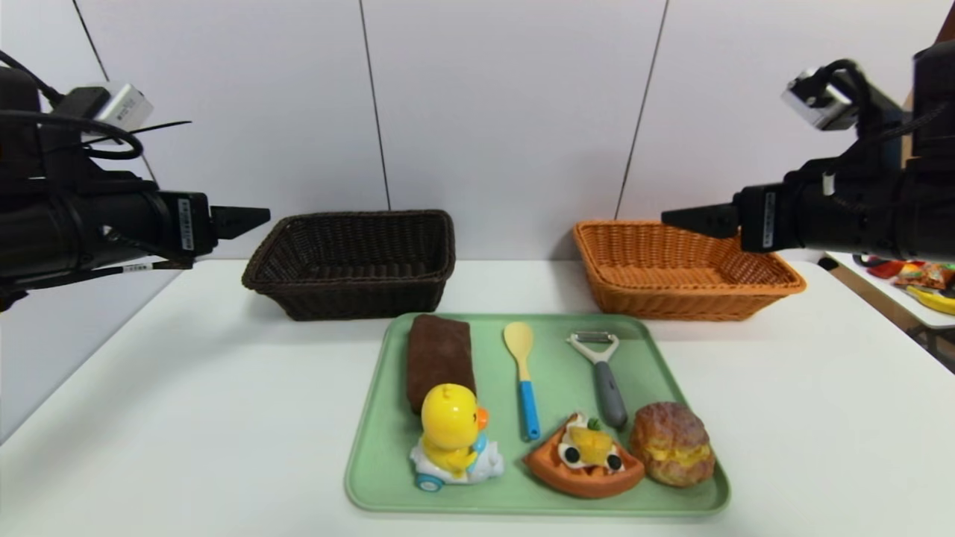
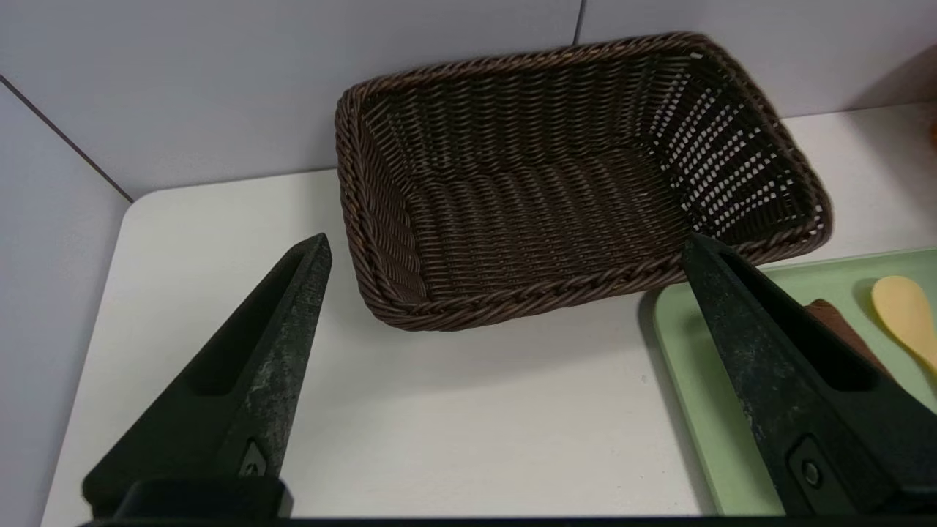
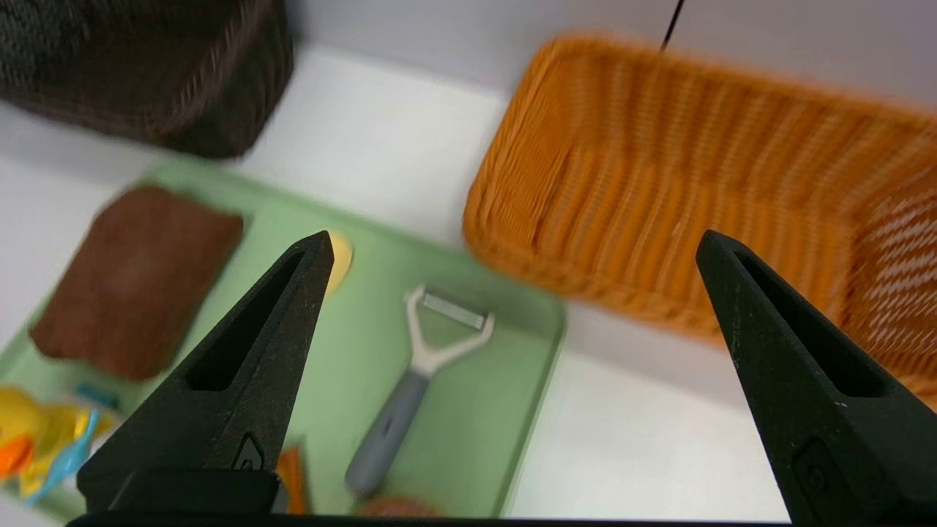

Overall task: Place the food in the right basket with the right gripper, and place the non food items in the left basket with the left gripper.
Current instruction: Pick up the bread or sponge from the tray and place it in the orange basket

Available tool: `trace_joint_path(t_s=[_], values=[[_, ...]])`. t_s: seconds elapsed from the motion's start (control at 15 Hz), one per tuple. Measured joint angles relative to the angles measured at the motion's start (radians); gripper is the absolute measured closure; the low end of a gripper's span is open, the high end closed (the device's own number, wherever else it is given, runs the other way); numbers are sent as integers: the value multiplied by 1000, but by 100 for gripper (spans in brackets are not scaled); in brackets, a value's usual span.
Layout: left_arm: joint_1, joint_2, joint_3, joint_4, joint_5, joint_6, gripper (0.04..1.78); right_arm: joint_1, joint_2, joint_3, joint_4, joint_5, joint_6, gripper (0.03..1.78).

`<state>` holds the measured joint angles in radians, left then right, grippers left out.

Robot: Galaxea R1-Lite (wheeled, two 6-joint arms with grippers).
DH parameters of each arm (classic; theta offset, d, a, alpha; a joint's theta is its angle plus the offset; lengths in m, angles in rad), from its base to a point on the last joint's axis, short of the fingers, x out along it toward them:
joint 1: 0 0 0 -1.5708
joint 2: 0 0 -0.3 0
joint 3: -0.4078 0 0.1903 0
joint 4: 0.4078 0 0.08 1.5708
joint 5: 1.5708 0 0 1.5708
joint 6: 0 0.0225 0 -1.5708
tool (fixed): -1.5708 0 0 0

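Right claw (image 3: 512, 249) spread wide, empty, above orange basket (image 3: 695, 190).

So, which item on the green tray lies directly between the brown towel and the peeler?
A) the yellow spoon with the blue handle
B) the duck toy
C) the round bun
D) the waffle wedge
A: in the head view the yellow spoon with the blue handle lies on the green tray, with the folded brown towel on one side and the peeler on the other.

Head faces table; wrists overlook tray (image 1: 388, 477), baskets.
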<state>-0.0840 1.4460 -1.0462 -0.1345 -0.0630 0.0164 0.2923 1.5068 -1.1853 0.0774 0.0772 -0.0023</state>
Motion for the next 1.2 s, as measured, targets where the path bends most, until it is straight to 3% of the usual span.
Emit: trace_joint_path(t_s=[0.27,0.47,1.0,1.2], values=[[-5,54,4,-1,7,-2,13,123,48,-100,407,-12,177,10],[-6,66,13,-1,7,-6,13,156,61,-100,513,-15,187,10],[-6,77,64,-57,7,-7,13,172,54,80,507,-37,184,10],[-6,78,102,-85,6,-7,13,188,50,151,441,-40,184,10]])
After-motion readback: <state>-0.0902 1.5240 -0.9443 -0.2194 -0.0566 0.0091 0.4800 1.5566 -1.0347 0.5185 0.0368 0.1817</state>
